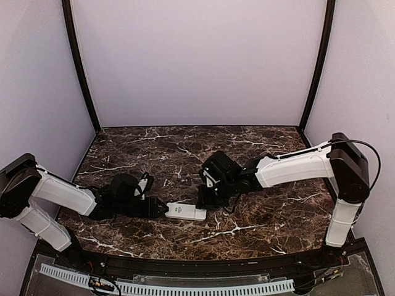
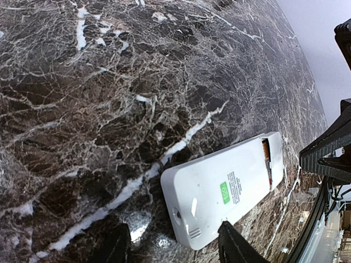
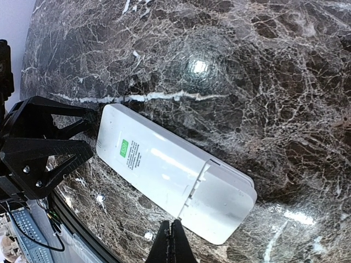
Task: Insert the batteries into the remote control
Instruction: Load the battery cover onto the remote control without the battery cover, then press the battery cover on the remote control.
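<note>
The white remote control (image 1: 185, 212) lies back-up on the marble table, with a green sticker (image 2: 225, 193) on its back. Its battery cover (image 3: 227, 204) sits at the far end, slid slightly off. A sliver of a battery (image 2: 266, 156) shows in the gap. My left gripper (image 2: 175, 249) is open, and its fingers stand either side of the remote's near end. The right-hand finger (image 2: 235, 246) is close against the remote's edge. My right gripper (image 3: 173, 241) is shut and empty, with its tips beside the remote's long edge near the cover seam. In the top view it is at the remote's right end (image 1: 207, 197).
The dark marble table (image 1: 259, 216) is walled by pale panels at the back and sides. A black rail with a white cable strip (image 1: 185, 287) runs along the near edge. The left gripper's black frame (image 3: 38, 148) shows in the right wrist view.
</note>
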You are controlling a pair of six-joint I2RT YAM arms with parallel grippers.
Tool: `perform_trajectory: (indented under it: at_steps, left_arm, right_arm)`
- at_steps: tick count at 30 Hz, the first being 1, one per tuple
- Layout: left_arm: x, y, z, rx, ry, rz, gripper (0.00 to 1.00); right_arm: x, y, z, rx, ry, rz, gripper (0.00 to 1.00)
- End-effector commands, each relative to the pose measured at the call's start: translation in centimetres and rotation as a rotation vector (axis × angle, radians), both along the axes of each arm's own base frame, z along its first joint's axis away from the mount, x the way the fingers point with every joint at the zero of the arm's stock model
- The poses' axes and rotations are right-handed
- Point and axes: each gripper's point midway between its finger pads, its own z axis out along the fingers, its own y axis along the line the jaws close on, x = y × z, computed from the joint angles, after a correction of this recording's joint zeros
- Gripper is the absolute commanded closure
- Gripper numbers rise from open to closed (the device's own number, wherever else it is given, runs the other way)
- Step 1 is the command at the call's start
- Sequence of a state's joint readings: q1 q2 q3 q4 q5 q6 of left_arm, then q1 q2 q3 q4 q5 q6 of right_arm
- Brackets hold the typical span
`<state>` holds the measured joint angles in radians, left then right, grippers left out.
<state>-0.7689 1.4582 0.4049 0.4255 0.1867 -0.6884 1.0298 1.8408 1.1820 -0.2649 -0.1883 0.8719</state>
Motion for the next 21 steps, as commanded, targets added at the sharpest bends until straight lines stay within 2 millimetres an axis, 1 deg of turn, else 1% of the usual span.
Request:
perform_trajectory:
  at_steps: [1,5,7,10,14,17,21]
  left_arm:
    - [-0.9,0.5,-0.7,0.027,0.025,-0.012,0.47]
    - [-1.0,0.5,-0.8,0.028,0.028,-0.014,0.47]
    - [-0.9,0.5,-0.8,0.028,0.027,-0.013,0.47]
    - [-1.0,0.5,-0.8,0.03,0.029,-0.014,0.47]
    - [-1.0,0.6,-0.9,0.032,0.029,-0.012,0.47]
    - [-0.9,0.6,-0.9,0.032,0.029,-0.011,0.47]
    - [-1.0,0.6,-1.0,0.034,0.031,-0.012,0.47]
  right_arm:
    - [0.5,0.2,0.9,0.011,-0.035,-0.013,1.0]
    - [1.1,0.0,-0.3,0.014,-0.022,-0.032,1.0]
    - [1.2,-0.1,-1.3,0.01,-0.007,-0.033,1.0]
    - [1.2,-0.8,-3.9,-0.028,0.029,-0.046,1.0]
    - [0.7,-1.8,-6.1,-0.047,0.071,-0.065,1.0]
    - [0.6,-1.8,-6.2,-0.041,0.077,-0.067,1.0]
    - [0.8,-1.4,-5.3,-0.033,0.064,-0.056,1.0]
